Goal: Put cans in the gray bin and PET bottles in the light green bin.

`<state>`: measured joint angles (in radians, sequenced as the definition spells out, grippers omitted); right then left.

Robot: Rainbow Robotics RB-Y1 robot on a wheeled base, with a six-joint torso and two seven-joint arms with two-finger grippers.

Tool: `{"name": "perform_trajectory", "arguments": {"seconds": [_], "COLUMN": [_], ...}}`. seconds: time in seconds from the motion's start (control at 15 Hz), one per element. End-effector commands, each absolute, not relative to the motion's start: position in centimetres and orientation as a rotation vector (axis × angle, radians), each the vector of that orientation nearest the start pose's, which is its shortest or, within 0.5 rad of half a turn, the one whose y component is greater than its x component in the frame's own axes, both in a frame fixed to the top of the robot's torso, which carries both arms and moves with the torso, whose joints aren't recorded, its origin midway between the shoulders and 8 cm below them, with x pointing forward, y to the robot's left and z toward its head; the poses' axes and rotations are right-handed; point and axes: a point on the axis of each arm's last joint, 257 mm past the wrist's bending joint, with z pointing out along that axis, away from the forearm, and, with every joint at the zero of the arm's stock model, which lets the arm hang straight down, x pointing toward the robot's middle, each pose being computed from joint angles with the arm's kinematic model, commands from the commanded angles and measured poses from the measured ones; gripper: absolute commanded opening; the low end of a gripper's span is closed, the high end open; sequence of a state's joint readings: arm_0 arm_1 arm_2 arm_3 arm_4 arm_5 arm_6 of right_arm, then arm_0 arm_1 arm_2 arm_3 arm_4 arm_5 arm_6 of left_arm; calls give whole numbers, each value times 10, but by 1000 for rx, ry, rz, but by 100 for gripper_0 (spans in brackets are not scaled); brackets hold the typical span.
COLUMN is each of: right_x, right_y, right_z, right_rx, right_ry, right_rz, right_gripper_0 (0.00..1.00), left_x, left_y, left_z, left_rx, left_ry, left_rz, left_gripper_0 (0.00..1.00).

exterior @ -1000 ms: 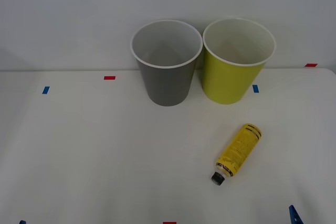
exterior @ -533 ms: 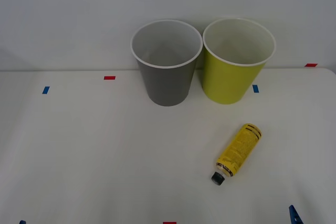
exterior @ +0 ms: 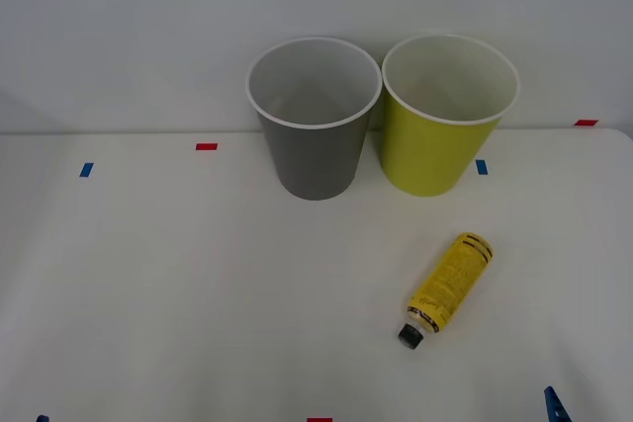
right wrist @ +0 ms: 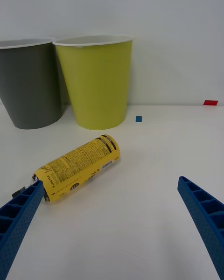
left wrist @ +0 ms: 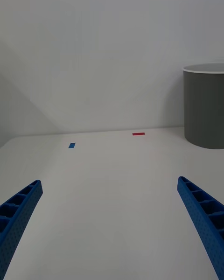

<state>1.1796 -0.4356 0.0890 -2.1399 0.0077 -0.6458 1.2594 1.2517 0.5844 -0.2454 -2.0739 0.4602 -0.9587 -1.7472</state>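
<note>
Your small slim yellow-wrapped PET bottle [exterior: 446,287] with its black cap lies on its side on the white tabletop [exterior: 178,284], in front of the round lime-green bin [exterior: 447,116], apart from it. The round dark-gray bin [exterior: 315,121] stands beside that. Your right tool [right wrist: 109,214] hovers near the bottle, spread wide; your left tool [left wrist: 109,214] waits, also spread. Expect a light, round, slick bottle that may roll: grip it across mid-body
</note>
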Motion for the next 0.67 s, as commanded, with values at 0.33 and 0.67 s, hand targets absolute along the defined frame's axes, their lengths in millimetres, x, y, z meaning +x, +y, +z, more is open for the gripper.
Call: {"name": "perform_trajectory", "arguments": {"seconds": [0.33,0.67], "right_x": [202,202], "right_y": [-285,-285], "right_z": [-212,-212], "right_rx": [-90,-90], "right_ry": [1577,1577], "right_rz": [101,101], "right_gripper_0": [100,100], "left_x": [157,157], "left_y": [320,320], "left_z": [-189,-189], "left_rx": [-12,-12], "left_ry": [1462,1462], "left_rz": [84,84], "left_gripper_0": [100,100]}}
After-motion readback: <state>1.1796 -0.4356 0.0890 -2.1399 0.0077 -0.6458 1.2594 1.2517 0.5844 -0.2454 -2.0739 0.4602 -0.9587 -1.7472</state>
